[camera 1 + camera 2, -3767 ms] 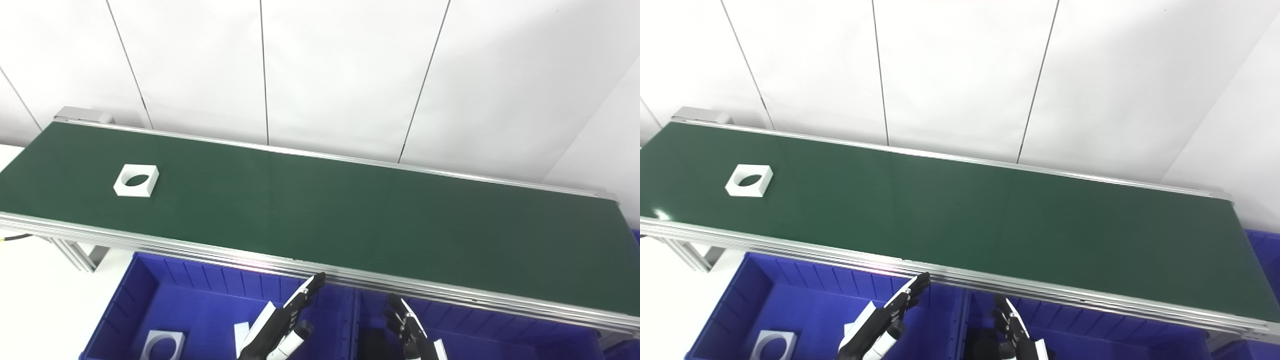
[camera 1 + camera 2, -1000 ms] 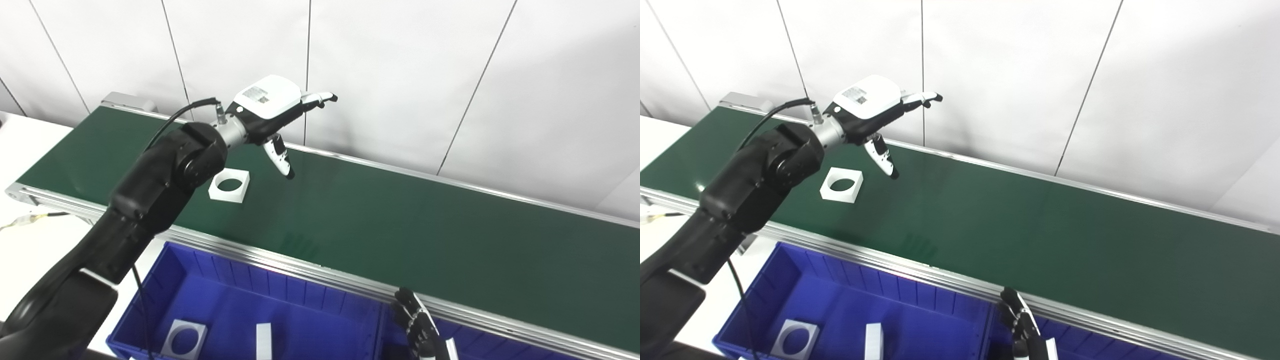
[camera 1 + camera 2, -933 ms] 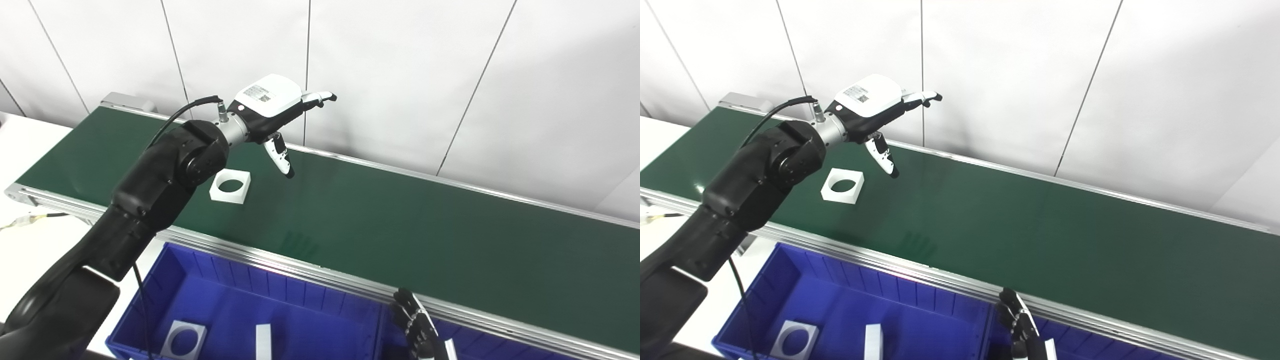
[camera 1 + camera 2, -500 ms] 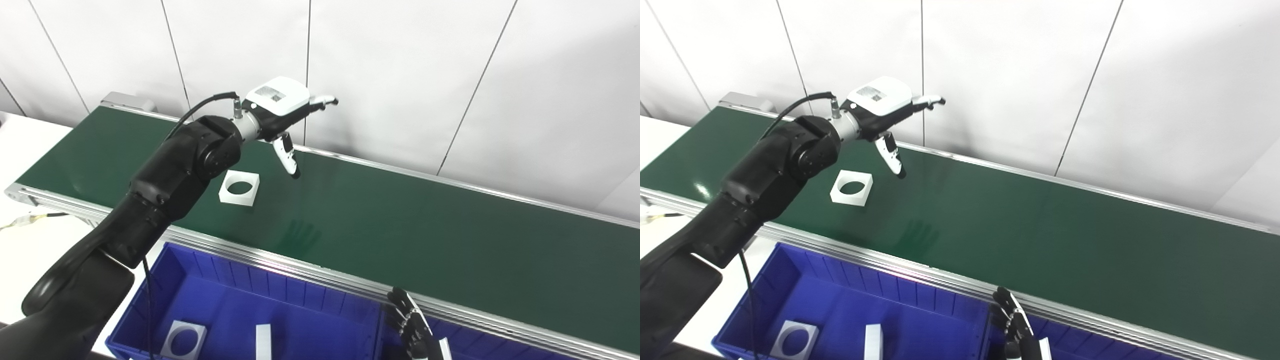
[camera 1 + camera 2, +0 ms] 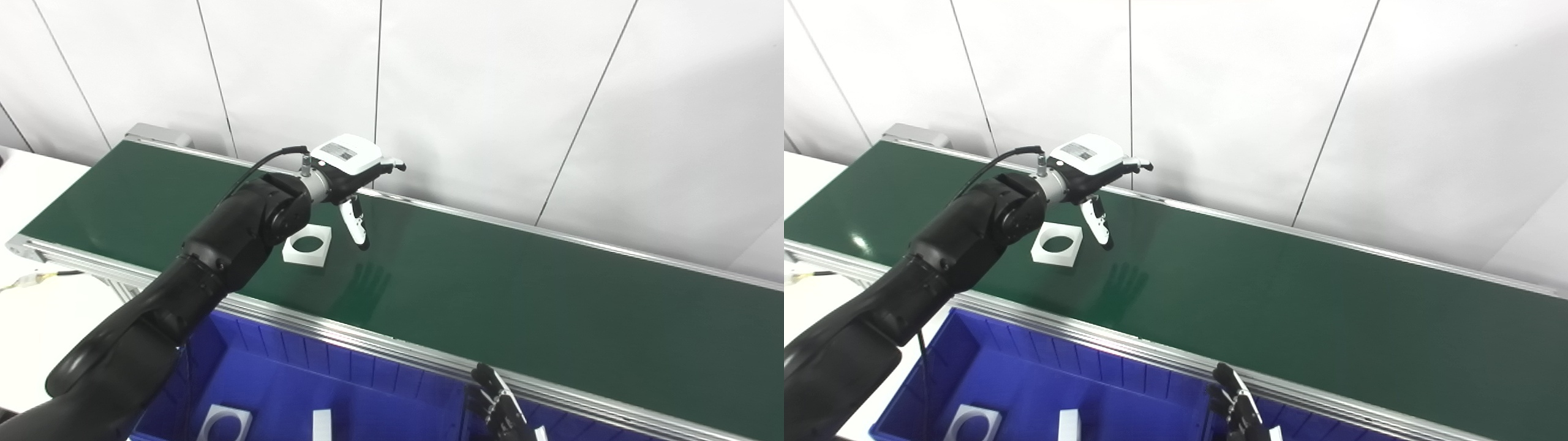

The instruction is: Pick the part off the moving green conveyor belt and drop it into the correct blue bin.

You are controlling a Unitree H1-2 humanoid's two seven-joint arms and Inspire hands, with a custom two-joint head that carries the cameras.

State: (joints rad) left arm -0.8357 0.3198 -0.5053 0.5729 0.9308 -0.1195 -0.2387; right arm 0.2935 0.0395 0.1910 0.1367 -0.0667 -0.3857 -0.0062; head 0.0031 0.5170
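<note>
- Left eye view: left hand [image 5: 347, 174] out over the green conveyor belt [image 5: 490, 288], fingers spread wide, thumb pointing down toward the belt, holding nothing.
- White square part [image 5: 307, 245] with a round hole lying flat on the belt, just left of the hanging thumb, partly tucked behind the black forearm; not touched, as far as can be told.
- Step in hand, by the look of it: the reach, hand poised above and slightly right of the part, waiting for the catch.
- Right hand [image 5: 499, 413] low at the near edge, only dark fingers peeking up in front of the belt frame; spread or curled, cannot tell from so little.
- Blue bin [image 5: 1029, 380] below the near rail on the left, already carrying a matching square holed piece [image 5: 974, 424] and a small upright white piece [image 5: 1069, 425] beside it.
- Next move calls for: dropping the hand over the part, fingers on the far side and thumb on the near or right side, then closing across the flat edges.
- Timing the risk here: a part riding a moving belt, thin walls around the hole, easy to nudge instead of grip.
- After that, probably a carry back to the near left bin, where the look-alike sits.
</note>
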